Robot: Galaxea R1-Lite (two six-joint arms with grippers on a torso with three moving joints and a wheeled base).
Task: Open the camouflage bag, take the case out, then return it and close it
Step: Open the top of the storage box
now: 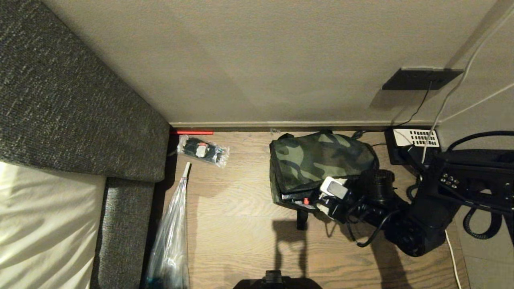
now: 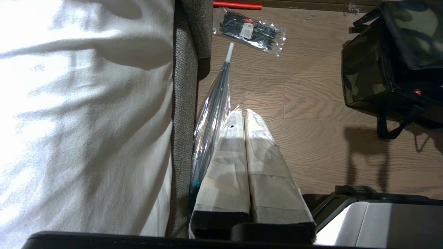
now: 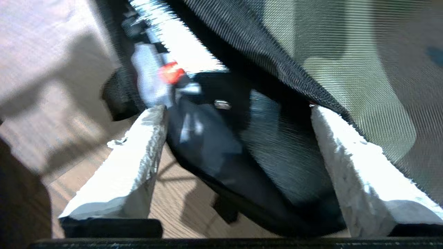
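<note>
The camouflage bag (image 1: 321, 156) sits on the wooden surface against the wall, its green-and-black lid lying down over the black body. A bit of red (image 1: 306, 200) shows at its front edge. My right gripper (image 1: 327, 198) is at the bag's front right corner. In the right wrist view its white fingers (image 3: 138, 166) stand wide apart, open, with the bag's black side (image 3: 270, 148) between them and the camouflage lid (image 3: 346, 69) just above. The case is hidden. My left gripper (image 2: 244, 112) hangs parked by the bed, shut and empty, with the bag (image 2: 367, 79) off to one side.
A clear packet of black items (image 1: 202, 150) and a red stick (image 1: 192, 132) lie near the wall. A plastic-sleeved umbrella (image 1: 172, 233) leans along the grey upholstered bed side (image 1: 60, 100). A black telephone (image 1: 474, 180) with coiled cord stands right of the bag.
</note>
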